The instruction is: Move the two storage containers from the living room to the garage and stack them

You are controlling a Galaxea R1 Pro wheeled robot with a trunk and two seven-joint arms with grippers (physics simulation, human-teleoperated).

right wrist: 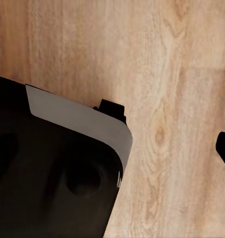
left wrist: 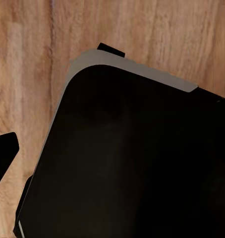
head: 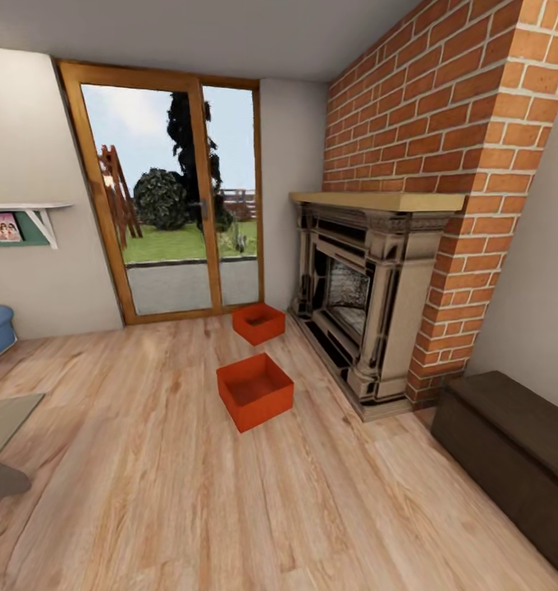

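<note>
1. Head view is showing the two storage containers sitting apart on the living room's wood plank floor (head: 148,492): the nearer container (head: 255,391) mid-floor, the farther container (head: 258,322) between the glass door (head: 168,197) and the fireplace (head: 357,287).
2. Wrist views are looking down at planks past the robot's dark base (left wrist: 132,163); whether either gripper's jaws are spread, I cannot tell.
</note>
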